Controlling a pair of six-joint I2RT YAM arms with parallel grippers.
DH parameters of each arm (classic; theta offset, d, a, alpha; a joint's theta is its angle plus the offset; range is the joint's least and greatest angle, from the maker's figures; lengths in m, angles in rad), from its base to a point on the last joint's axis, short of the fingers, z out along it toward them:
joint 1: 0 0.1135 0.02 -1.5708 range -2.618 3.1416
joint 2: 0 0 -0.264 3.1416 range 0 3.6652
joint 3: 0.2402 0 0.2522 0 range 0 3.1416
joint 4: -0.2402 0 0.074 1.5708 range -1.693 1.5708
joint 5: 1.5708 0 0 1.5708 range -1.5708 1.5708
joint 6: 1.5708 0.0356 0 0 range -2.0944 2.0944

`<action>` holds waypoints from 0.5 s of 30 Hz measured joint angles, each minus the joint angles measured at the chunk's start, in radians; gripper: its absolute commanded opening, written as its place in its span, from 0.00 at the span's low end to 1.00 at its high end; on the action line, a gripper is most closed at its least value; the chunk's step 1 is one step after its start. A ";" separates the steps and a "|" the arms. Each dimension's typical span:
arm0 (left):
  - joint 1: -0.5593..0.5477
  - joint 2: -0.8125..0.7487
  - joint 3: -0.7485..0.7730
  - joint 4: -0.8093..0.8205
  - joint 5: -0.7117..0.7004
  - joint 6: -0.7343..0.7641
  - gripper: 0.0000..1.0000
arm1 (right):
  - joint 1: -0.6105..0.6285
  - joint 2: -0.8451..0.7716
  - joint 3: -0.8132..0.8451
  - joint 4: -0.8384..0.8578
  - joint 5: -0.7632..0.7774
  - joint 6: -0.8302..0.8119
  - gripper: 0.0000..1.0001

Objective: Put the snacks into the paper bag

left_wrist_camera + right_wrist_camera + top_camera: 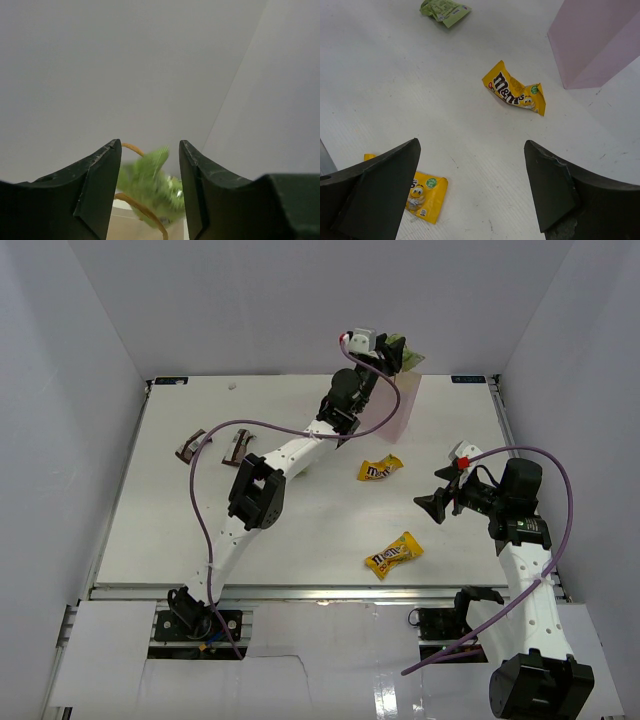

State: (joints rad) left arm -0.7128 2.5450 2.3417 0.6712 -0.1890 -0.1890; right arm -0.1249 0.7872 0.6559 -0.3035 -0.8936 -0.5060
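Note:
My left gripper (pixel 400 350) is raised at the back over the pale pink paper bag (pixel 405 408). In the left wrist view its fingers (pixel 100 185) stand apart. A blurred light green pouch (pixel 152 187) hangs loose between them, above the bag's tan cord handles (pixel 145 210). My right gripper (pixel 436 503) is open and empty, well above the table right of centre. Two yellow candy bags (pixel 380 468) (pixel 393 555) lie in front of it, also in the right wrist view (pixel 515 92) (pixel 422 192). A second green pouch (pixel 445 10) lies beyond. Two brown bars (pixel 188 447) (pixel 237 447) lie at the left.
White walls close in the table (pixel 150 520) on three sides. The left arm (pixel 260 490) stretches diagonally across the table's middle. Purple cables loop over both arms. The pink bag also shows at the right wrist view's top right (pixel 600 45).

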 measured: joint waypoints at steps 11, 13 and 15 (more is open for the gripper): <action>0.002 -0.001 0.000 -0.032 0.017 0.010 0.63 | -0.003 0.000 0.000 0.000 0.000 0.000 0.90; 0.002 -0.005 -0.001 -0.038 0.021 0.016 0.63 | -0.006 0.000 0.000 0.000 0.000 0.000 0.90; 0.002 -0.022 -0.012 -0.053 0.038 0.024 0.63 | -0.006 0.000 0.000 0.000 -0.003 -0.001 0.90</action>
State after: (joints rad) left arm -0.7105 2.5233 2.3295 0.6186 -0.1513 -0.1654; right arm -0.1310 0.7876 0.6556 -0.3038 -0.8967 -0.5072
